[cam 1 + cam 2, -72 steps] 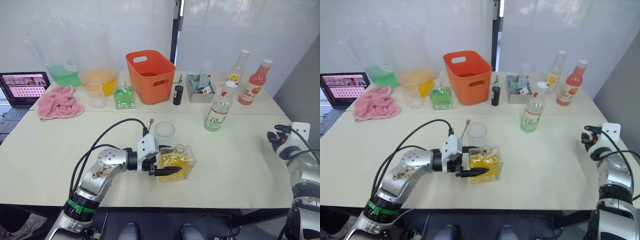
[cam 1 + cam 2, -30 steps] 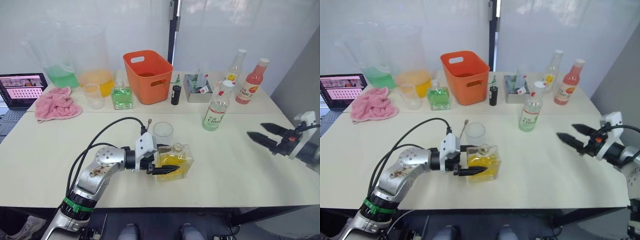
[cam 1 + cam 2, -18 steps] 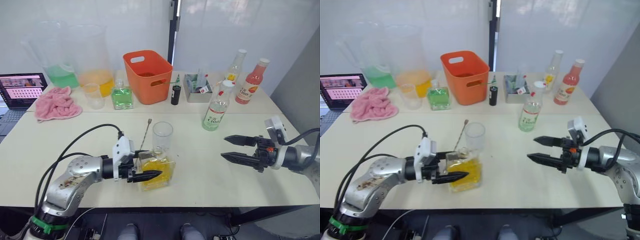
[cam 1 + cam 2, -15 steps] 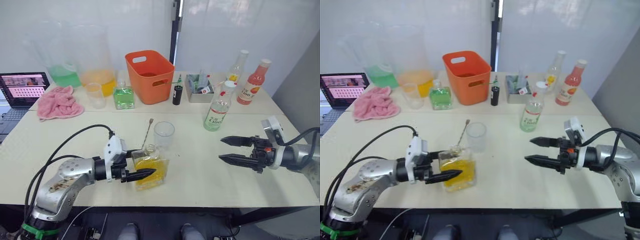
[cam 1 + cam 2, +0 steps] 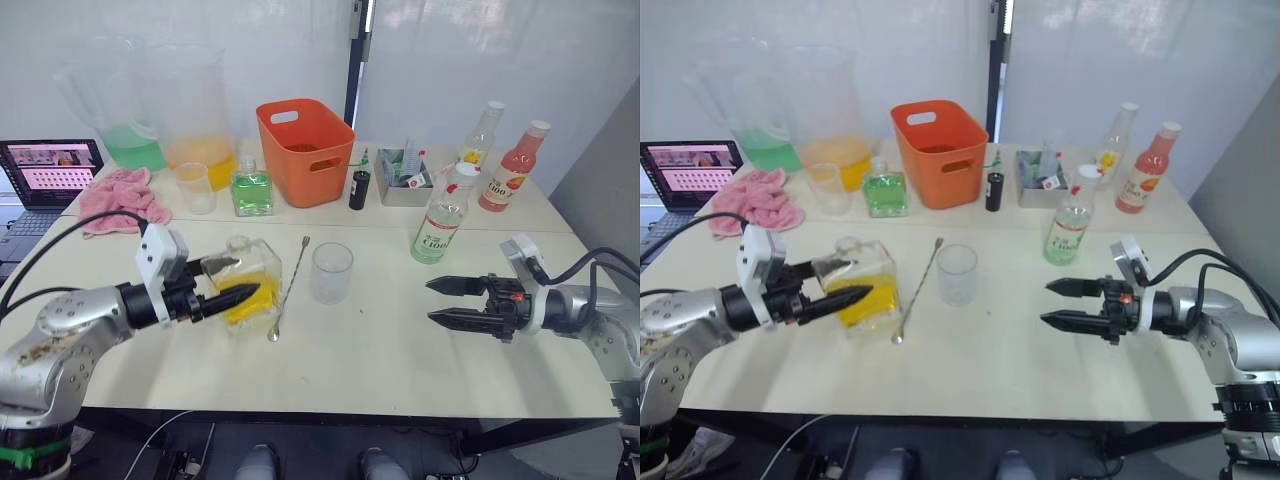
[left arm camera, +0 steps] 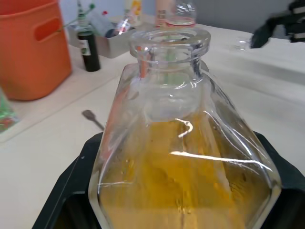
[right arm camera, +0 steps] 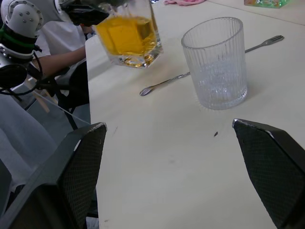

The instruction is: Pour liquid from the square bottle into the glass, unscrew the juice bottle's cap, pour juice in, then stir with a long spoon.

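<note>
The square bottle sits clamped between the left gripper's black fingers, amber liquid inside, open neck pointing away. Beyond the fingertips lie the spoon and orange bin.

Glossy clear glass on the square bottle, glinting over amber liquid. Ribbed transparent wall on the glass. Thin polished metal for the long spoon. Matt, smooth cream bench. Smooth orange plastic basket; fluffy pink cloth.
</note>
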Controlling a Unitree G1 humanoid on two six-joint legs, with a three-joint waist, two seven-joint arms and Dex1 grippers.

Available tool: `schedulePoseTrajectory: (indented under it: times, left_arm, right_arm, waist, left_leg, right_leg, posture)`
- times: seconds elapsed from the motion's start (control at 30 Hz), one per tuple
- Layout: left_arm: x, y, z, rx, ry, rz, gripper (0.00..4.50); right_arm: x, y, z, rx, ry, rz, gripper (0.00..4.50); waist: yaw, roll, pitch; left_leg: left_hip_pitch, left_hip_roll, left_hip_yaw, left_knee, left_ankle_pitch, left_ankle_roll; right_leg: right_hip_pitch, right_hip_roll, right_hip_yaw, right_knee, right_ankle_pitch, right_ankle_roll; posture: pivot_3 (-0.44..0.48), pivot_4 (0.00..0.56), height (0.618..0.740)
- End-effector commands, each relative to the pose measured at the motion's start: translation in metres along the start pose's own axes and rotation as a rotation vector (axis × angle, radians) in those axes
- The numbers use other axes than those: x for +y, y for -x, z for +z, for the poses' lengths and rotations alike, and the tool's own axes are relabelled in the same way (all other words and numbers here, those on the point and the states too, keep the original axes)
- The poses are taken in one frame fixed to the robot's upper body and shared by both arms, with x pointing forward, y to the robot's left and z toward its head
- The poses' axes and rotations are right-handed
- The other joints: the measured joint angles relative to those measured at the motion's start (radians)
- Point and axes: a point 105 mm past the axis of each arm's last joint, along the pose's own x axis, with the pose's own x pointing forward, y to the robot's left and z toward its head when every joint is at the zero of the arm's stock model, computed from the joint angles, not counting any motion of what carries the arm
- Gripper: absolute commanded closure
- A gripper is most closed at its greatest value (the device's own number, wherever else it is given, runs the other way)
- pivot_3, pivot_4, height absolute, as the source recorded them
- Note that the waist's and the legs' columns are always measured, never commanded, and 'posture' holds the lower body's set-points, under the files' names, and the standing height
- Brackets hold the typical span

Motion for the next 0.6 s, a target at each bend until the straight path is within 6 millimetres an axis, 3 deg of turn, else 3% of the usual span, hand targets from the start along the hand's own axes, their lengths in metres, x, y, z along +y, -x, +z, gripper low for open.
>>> schedulePoseTrajectory:
  times: [0.03, 0.27, 0.33, 0.43, 0.6]
  left_arm:
    - [0.005, 0.0, 0.022, -0.046, -0.084, 0.032, 1.69]
    - [0.006, -0.001, 0.022, -0.044, -0.085, 0.034, 1.69]
    - [0.026, -0.03, 0.033, -0.043, -0.212, 0.053, 1.69]
    - [0.037, -0.066, 0.046, -0.048, -0.34, 0.033, 1.69]
    - [0.046, -0.083, 0.052, -0.08, -0.373, 0.03, 1.69]
  right_arm:
    - [0.004, 0.001, 0.008, -0.013, 0.053, -0.001, 0.02]
    - [0.004, 0.001, 0.008, -0.013, 0.054, -0.002, 0.02]
    - [0.006, 0.012, -0.003, -0.031, 0.051, -0.09, 0.02]
    - [0.01, 0.022, -0.016, -0.049, 0.052, -0.186, 0.02]
    - [0.016, 0.023, -0.021, -0.062, 0.047, -0.216, 0.02]
  waist:
    - [-0.003, 0.0, 0.0]
    - [-0.01, 0.0, 0.0]
    - [0.003, 0.0, 0.0]
    - [0.045, -0.002, 0.0]
    - [0.028, -0.002, 0.0]
  left_leg:
    - [0.0, 0.0, 0.0, 0.0, 0.0, 0.0]
    - [-0.001, 0.0, 0.0, -0.004, 0.0, 0.0]
    - [-0.001, 0.0, 0.0, -0.004, 0.0, 0.0]
    - [-0.004, 0.0, -0.006, -0.002, 0.004, -0.002]
    - [-0.007, -0.001, -0.001, 0.0, 0.005, -0.003]
  right_leg:
    - [0.0, 0.0, 0.0, 0.0, 0.0, 0.0]
    - [-0.002, 0.0, 0.0, 0.0, 0.002, -0.006]
    - [-0.002, 0.0, 0.0, 0.0, 0.002, -0.006]
    - [-0.001, 0.0, -0.008, 0.0, 0.0, -0.001]
    - [-0.002, 0.0, -0.001, -0.004, 0.005, 0.0]
  posture:
    - [0.0, 0.15, 0.725]
    - [0.0, 0.15, 0.725]
    - [0.0, 0.15, 0.725]
    - [0.0, 0.15, 0.725]
    - [0.0, 0.15, 0.725]
